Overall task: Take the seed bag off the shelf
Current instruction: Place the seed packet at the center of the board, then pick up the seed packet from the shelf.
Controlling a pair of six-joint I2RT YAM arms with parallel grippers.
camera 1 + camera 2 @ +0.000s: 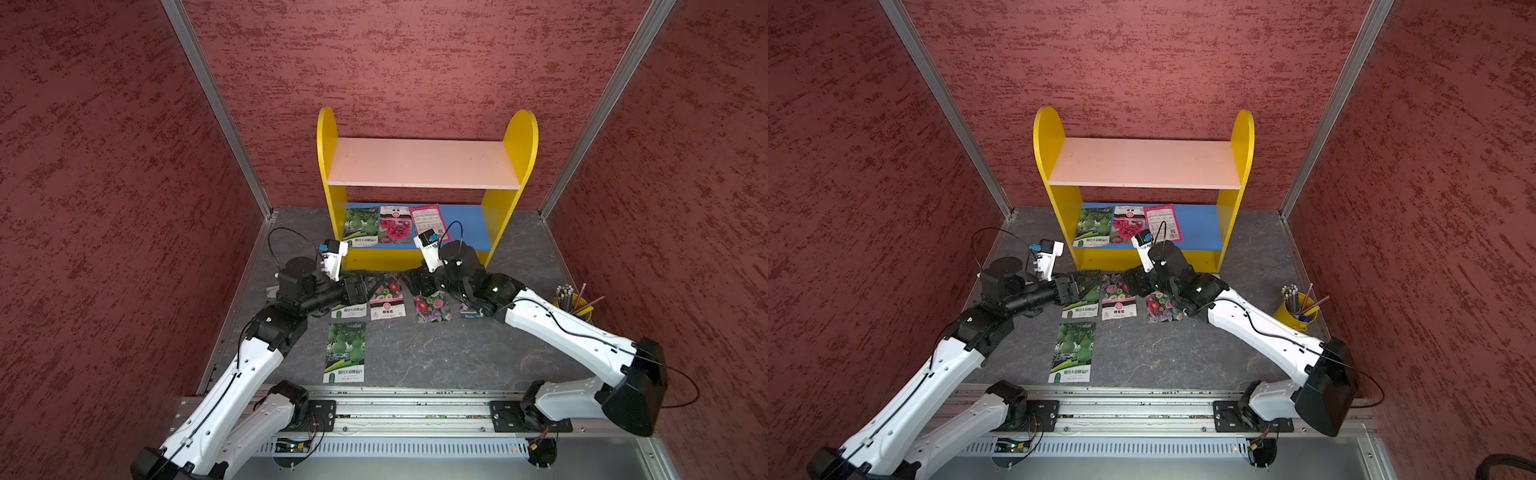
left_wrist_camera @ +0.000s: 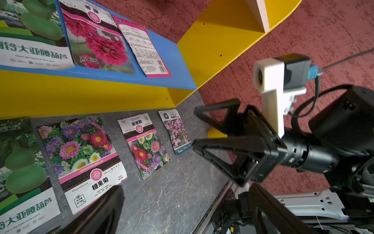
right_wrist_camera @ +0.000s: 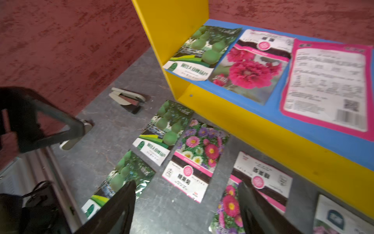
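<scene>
Down on the shelf (image 1: 519, 137) — three flat seed bags (image 1: 395, 226) (gourd, bloom, text); left gripper (image 1: 362, 286), right gripper (image 2: 194, 127) agape.

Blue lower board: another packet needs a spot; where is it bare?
The blue lower board is bare between the pink-backed packet and the nearest yellow side panel; gourd packet and hollyhock packet crowd the rest. The pink upper board is bare.

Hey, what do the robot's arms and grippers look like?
The left arm and right arm have white shells, black joints and thin black cables. The left gripper and right gripper have black fingers shaped as open triangular frames. A white bracket on each wrist carries a black camera with a blue plug.
</scene>
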